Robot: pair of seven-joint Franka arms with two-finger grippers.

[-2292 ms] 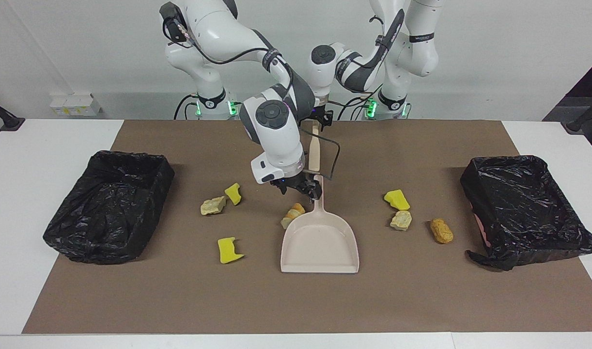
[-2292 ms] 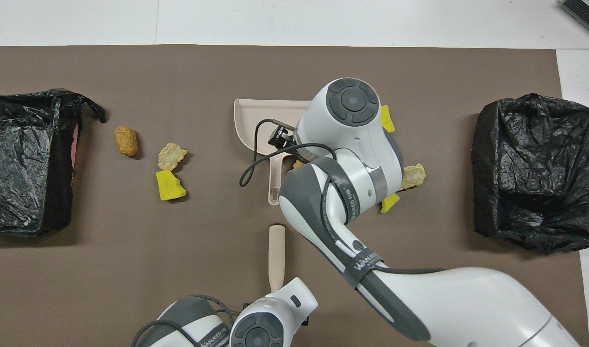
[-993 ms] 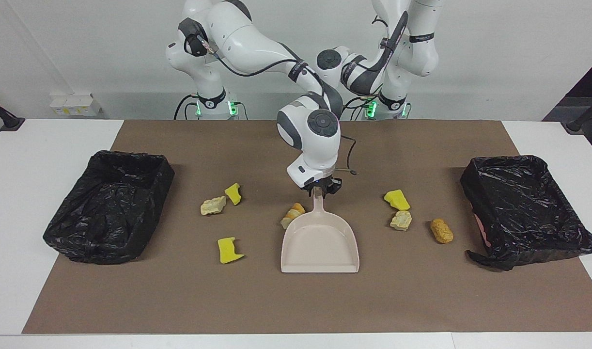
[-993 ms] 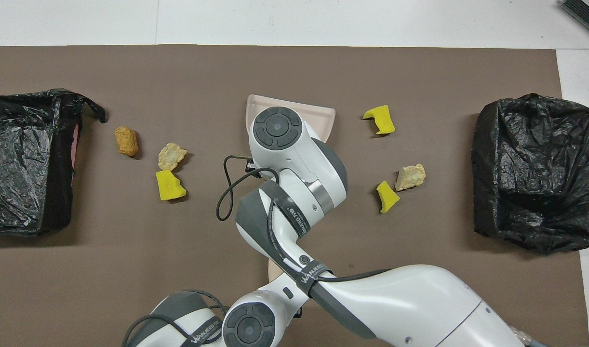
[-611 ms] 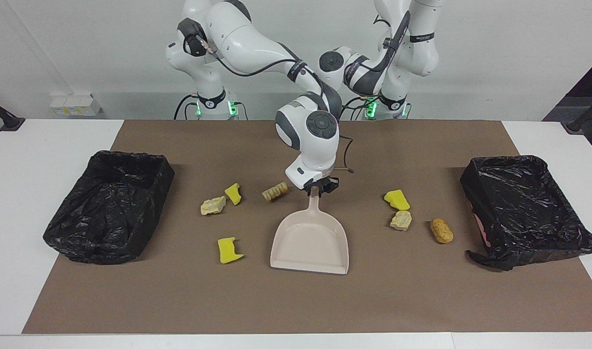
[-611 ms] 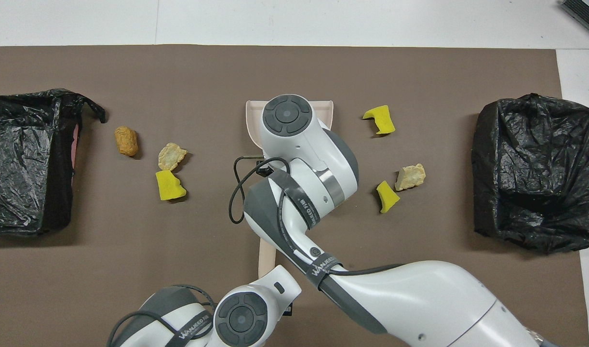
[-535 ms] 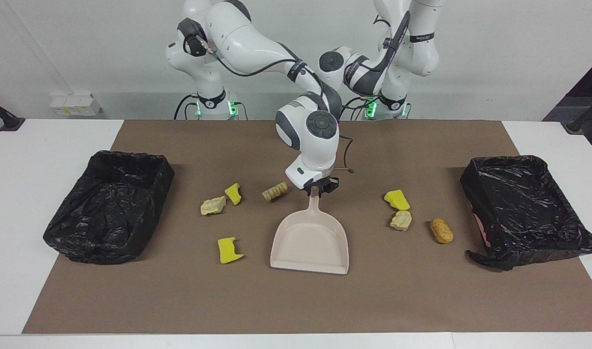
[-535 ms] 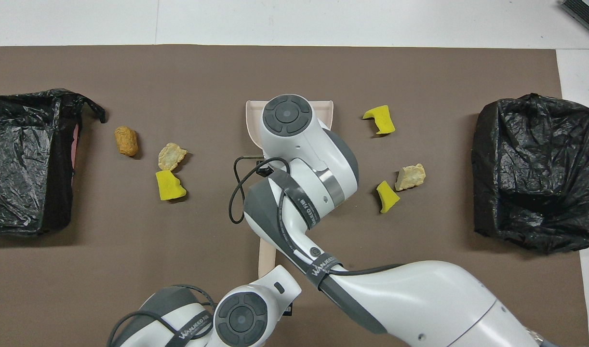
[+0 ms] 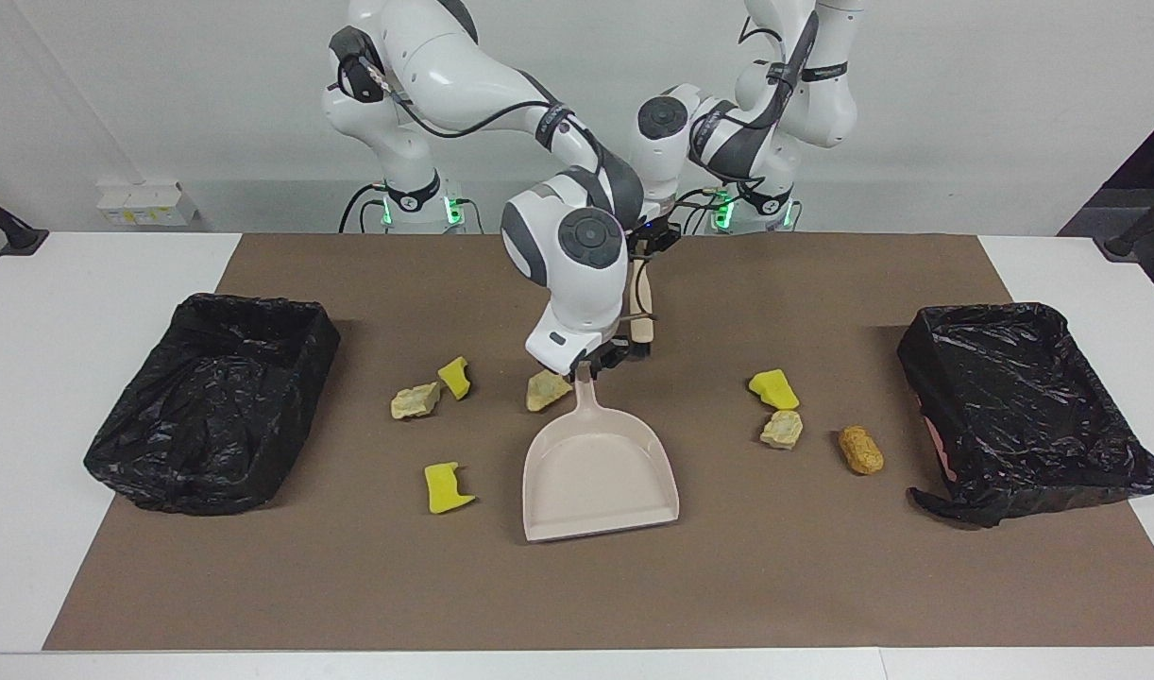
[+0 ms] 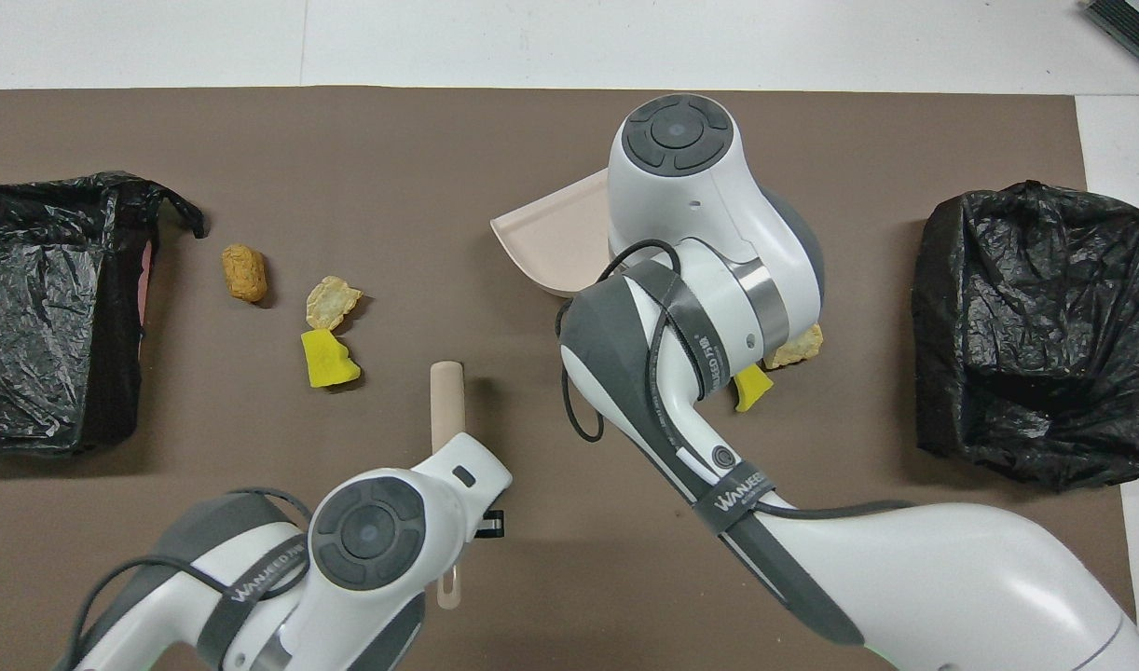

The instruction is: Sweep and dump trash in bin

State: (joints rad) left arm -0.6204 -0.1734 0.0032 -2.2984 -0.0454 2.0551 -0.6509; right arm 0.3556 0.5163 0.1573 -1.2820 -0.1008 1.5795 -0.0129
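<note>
My right gripper [image 9: 591, 363] is shut on the handle of the beige dustpan [image 9: 601, 472], which sits at mid-mat with its mouth turned slightly toward the left arm's end. My left gripper [image 9: 649, 242] is shut on the beige brush [image 9: 641, 312], whose black bristles point down. Several trash chunks lie on the mat. A pale lump [image 9: 545, 389] lies beside the dustpan handle. A yellow piece [image 9: 455, 377], a pale lump [image 9: 415, 401] and a yellow piece [image 9: 445, 487] lie toward the right arm's end. A yellow piece [image 9: 773, 388], a pale lump [image 9: 782, 429] and an orange-brown lump [image 9: 860, 450] lie toward the left arm's end.
Two bins lined with black bags stand on the brown mat, one [image 9: 213, 401] at the right arm's end and one [image 9: 1021, 406] at the left arm's end. In the overhead view the right arm [image 10: 700, 280] covers most of the dustpan and some chunks.
The right gripper has swung the dustpan toward the right arm's end and turned its mouth. The chunk by the handle has shifted. The left arm has brought the brush forward.
</note>
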